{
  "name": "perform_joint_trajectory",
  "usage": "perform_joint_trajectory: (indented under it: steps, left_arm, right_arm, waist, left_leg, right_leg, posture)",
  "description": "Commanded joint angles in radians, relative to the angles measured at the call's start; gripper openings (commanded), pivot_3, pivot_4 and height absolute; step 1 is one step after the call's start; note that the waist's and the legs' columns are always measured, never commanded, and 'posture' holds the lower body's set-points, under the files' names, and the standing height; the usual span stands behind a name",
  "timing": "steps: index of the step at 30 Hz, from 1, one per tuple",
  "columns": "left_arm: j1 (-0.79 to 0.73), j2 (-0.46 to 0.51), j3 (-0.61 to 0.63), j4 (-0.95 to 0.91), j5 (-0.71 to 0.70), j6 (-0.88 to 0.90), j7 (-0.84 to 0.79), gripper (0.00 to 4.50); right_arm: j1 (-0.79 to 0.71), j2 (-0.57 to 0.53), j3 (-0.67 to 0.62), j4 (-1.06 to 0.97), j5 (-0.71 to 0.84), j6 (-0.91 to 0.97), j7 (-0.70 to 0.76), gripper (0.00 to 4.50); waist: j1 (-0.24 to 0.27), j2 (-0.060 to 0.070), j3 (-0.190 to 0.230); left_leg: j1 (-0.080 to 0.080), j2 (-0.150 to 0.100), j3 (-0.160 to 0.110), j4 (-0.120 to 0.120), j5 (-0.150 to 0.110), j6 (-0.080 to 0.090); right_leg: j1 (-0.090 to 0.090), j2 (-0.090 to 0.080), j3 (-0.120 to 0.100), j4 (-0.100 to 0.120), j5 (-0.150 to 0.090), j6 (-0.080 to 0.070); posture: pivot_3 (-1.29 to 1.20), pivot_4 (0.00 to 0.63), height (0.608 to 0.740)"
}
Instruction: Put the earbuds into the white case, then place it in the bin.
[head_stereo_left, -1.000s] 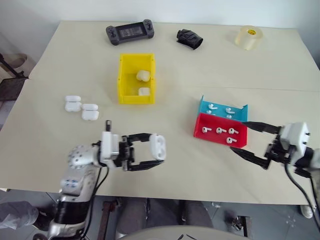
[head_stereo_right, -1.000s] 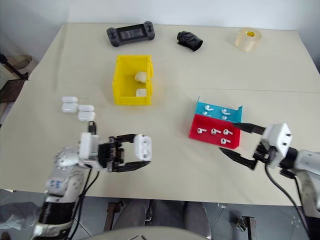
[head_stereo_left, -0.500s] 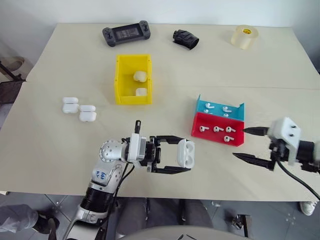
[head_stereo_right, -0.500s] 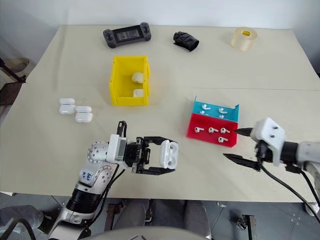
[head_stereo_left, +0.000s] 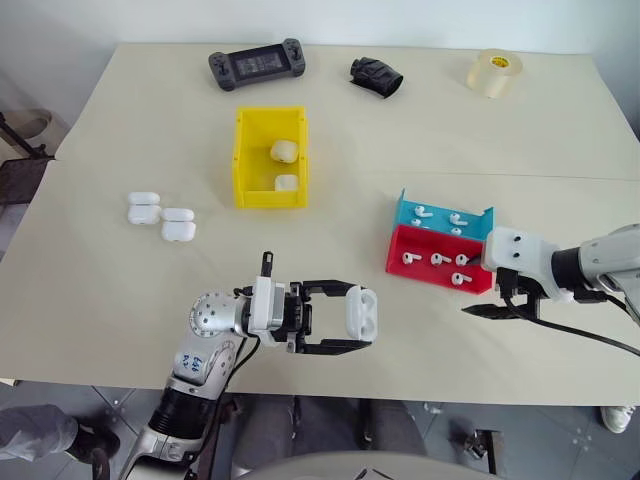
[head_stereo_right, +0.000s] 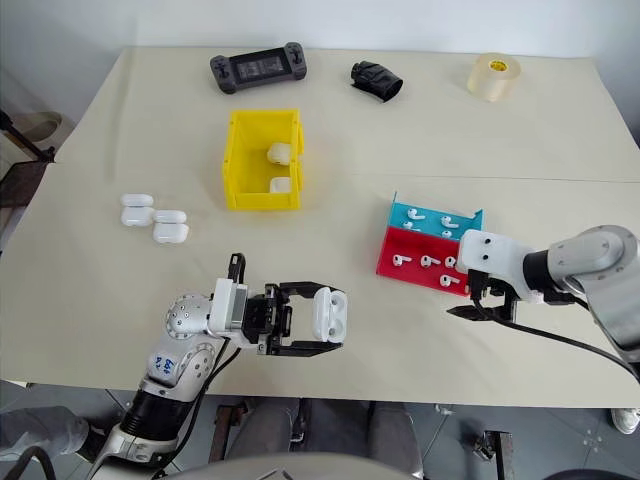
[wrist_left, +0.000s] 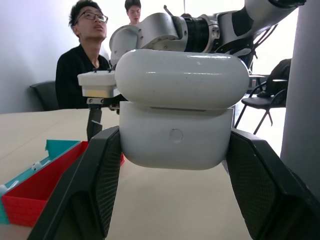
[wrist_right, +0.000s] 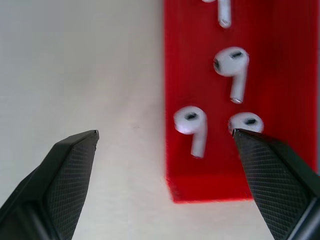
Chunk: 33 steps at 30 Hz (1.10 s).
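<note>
My left gripper (head_stereo_left: 357, 318) is shut on the white case (head_stereo_left: 362, 312), holding it level above the table's near edge. In the left wrist view the case (wrist_left: 176, 130) sits gripped between both pads, its hinge side facing the camera. The earbuds (head_stereo_left: 436, 259) lie in a red tray (head_stereo_left: 430, 279) to the right. My right gripper (wrist_right: 165, 132) is open and points down over that tray's near right end. One fingertip is over bare table and the other over the red tray (wrist_right: 285, 100), with earbuds (wrist_right: 192, 124) between them. The yellow bin (head_stereo_left: 270, 196) stands further back.
Two white cases (head_stereo_left: 286, 151) lie in the bin. Behind the red tray is a blue tray (head_stereo_left: 405, 212) with more earbuds. Spare cases (head_stereo_left: 162, 214) sit at the left. A game controller (head_stereo_left: 257, 64), a black object (head_stereo_left: 377, 76) and a tape roll (head_stereo_left: 495, 72) line the far edge. People (wrist_left: 85, 60) sit beyond.
My right gripper has swung from level to pointing down and has moved in over the red tray's right end. The left gripper, still holding the case, shifted slightly right early on.
</note>
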<state>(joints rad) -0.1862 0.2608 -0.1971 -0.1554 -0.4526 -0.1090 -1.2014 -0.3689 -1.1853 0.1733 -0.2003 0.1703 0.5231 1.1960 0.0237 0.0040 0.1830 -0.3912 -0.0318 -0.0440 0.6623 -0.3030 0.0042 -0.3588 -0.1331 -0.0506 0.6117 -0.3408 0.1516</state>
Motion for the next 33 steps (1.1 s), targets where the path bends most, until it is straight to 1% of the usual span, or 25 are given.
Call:
perform_joint_trajectory:
  steps: [1, 7, 10, 13, 14, 27, 30, 33]
  left_arm:
    - [-0.005, -0.005, -0.007, -0.039, -0.011, -0.022, 0.016, 2.78]
    - [0.001, -0.003, -0.013, -0.051, -0.012, -0.017, 0.027, 2.78]
    - [-0.003, -0.001, -0.015, -0.049, -0.014, -0.016, 0.028, 2.78]
    - [-0.008, 0.0, -0.016, -0.047, -0.015, -0.015, 0.028, 2.78]
    - [-0.011, 0.0, -0.017, -0.047, -0.016, -0.014, 0.028, 2.78]
    - [-0.016, 0.013, -0.015, -0.06, -0.024, 0.004, 0.03, 2.78]
    - [-0.015, 0.015, -0.016, -0.066, -0.024, 0.008, 0.032, 2.78]
    - [-0.016, 0.017, -0.014, -0.069, -0.025, 0.012, 0.033, 2.78]
  right_arm:
    - [-0.025, 0.018, 0.016, 0.014, -0.033, -0.018, 0.012, 4.5]
    - [-0.046, 0.046, 0.045, 0.022, -0.07, -0.028, 0.016, 4.5]
    - [-0.048, 0.055, 0.048, 0.014, -0.078, -0.022, 0.021, 3.95]
    - [-0.05, 0.056, 0.051, 0.015, -0.09, -0.028, 0.027, 2.93]
    - [-0.051, 0.058, 0.052, 0.017, -0.095, -0.03, 0.026, 2.67]
    - [-0.061, 0.094, 0.061, 0.028, -0.132, -0.039, 0.029, 2.67]
    - [-0.058, 0.096, 0.059, 0.035, -0.139, -0.047, 0.033, 2.13]
    - [-0.055, 0.094, 0.058, 0.044, -0.145, -0.058, 0.037, 1.11]
  waist:
    - [0.0, 0.0, 0.0]
    - [0.001, 0.0, 0.0]
    - [0.001, 0.0, 0.0]
    - [0.001, 0.0, 0.0]
    - [0.001, 0.0, 0.0]
    - [0.001, 0.0, 0.0]
    - [0.001, 0.0, 0.0]
    - [0.0, 0.0, 0.0]
  left_leg:
    - [0.0, 0.0, 0.0, 0.0, 0.0, 0.0]
    - [0.0, -0.001, 0.0, 0.0, 0.0, 0.0]
    - [0.0, 0.0, 0.0, 0.0, 0.0, 0.0]
    - [0.0, 0.0, 0.0, 0.0, 0.0, 0.0]
    - [0.0, 0.0, 0.0, 0.0, 0.0, 0.0]
    - [0.0, 0.0, 0.0, 0.0, 0.0, 0.0]
    - [0.0, 0.0, 0.0, 0.0, 0.0, 0.0]
    - [0.0, 0.0, 0.0, 0.0, 0.0, 0.0]
  right_leg:
    - [0.0, 0.0, 0.0, 0.0, 0.0, 0.0]
    - [0.0, -0.001, 0.0, 0.0, 0.0, 0.0]
    - [0.0, 0.0, 0.0, 0.0, 0.0, 0.0]
    - [0.0, 0.0, 0.0, 0.0, 0.0, 0.0]
    - [0.0, 0.0, 0.0, 0.0, 0.0, 0.0]
    - [0.0, 0.0, 0.0, 0.0, 0.0, 0.0]
    - [0.0, 0.0, 0.0, 0.0, 0.0, 0.0]
    - [0.0, 0.0, 0.0, 0.0, 0.0, 0.0]
  posture:
    - [0.0, 0.15, 0.74]
    - [0.0, 0.15, 0.74]
    - [0.0, 0.15, 0.74]
    - [0.0, 0.15, 0.74]
    - [0.0, 0.15, 0.74]
    - [0.0, 0.15, 0.74]
    - [0.0, 0.15, 0.74]
    - [0.0, 0.15, 0.74]
